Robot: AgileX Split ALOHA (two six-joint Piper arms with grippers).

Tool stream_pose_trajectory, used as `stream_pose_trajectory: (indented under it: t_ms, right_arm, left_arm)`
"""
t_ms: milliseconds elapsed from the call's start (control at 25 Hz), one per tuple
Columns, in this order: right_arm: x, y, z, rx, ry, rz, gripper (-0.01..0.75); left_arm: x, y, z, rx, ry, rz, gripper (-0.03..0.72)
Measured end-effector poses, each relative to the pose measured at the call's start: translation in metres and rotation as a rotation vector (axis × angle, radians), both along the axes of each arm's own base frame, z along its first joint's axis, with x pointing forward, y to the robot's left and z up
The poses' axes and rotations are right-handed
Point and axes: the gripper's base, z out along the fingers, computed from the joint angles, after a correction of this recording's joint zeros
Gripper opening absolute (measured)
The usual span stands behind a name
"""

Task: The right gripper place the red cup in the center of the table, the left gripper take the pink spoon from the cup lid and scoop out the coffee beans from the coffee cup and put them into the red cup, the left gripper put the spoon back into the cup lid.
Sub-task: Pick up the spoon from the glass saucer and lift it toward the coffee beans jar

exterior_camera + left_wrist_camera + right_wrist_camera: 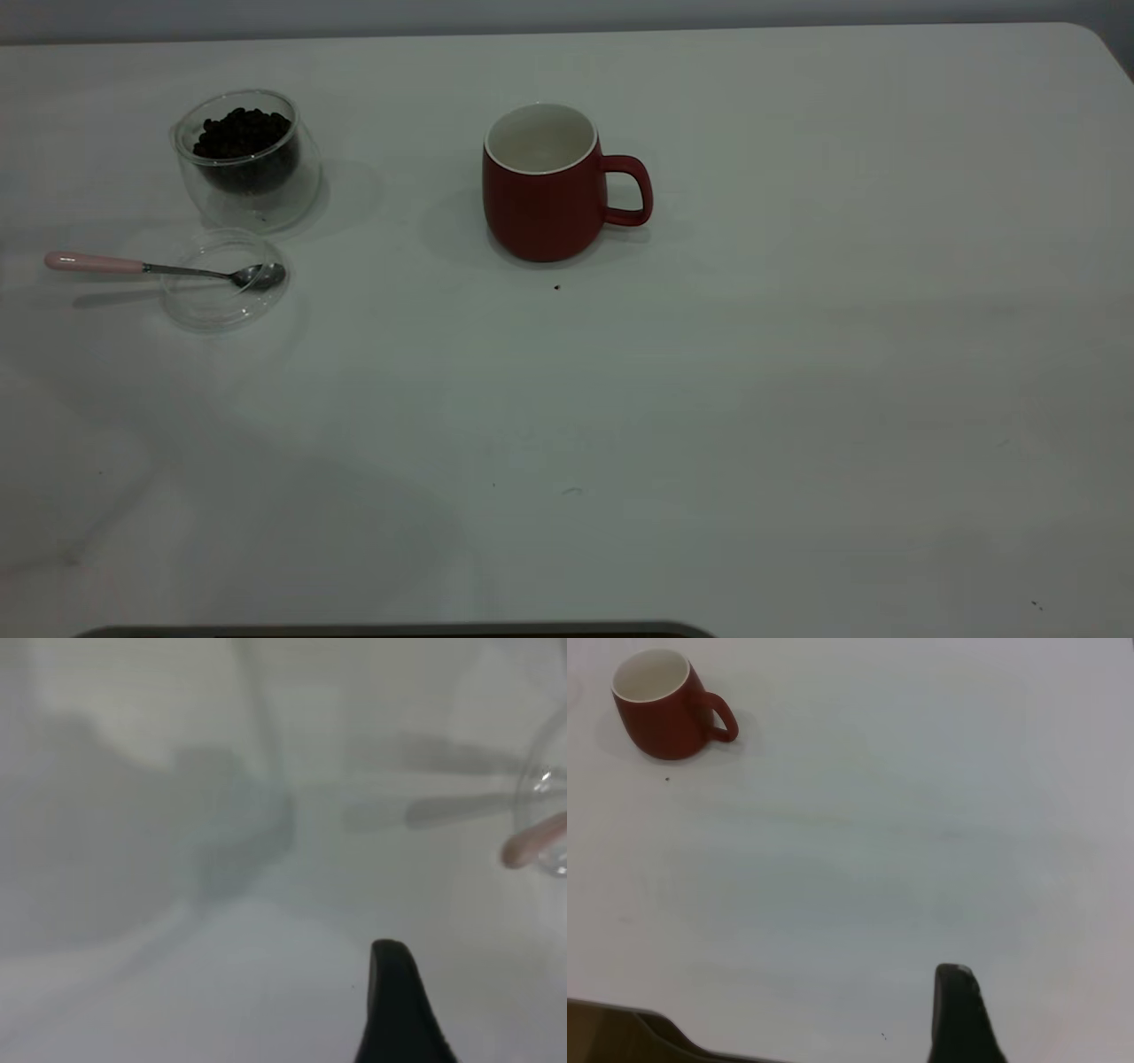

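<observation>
The red cup point(549, 190) stands upright near the middle of the table point(797, 399), handle toward my right side, white inside showing. Well to its left sits the coffee cup point(252, 164) with the beans point(239, 133) heaped inside, and just in front of it lies the lid point(221, 283) with the spoon point(159, 268) resting across it, bowl on the lid, pink handle sticking out past the rim. My left gripper point(399, 1010) hangs over bare table near the spoon's handle; my right gripper point(961, 1014) hangs far from the red cup. Only one dark fingertip of each shows, so I cannot tell how either pair of jaws stands.
</observation>
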Motion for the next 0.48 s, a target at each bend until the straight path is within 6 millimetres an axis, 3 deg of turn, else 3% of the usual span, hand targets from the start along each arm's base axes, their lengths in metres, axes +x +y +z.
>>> stream_pose_trajectory:
  t_ms: [160,360,480]
  right_arm:
    - [0.000,0.000,0.000,0.000,0.000,0.000,0.506]
    - [0.000,0.000,0.000,0.000,0.000,0.000,0.506]
    - [0.000,0.000,0.000,0.000,0.000,0.000,0.506]
  left_arm:
    - [0.000,-0.002,-0.019,-0.021,-0.011,-0.038,0.500]
    - [0.004,-0.006,-0.022,-0.069,-0.074,-0.075,0.508]
    - [0.006,-0.008,-0.028,-0.101,-0.104,-0.080,0.550]
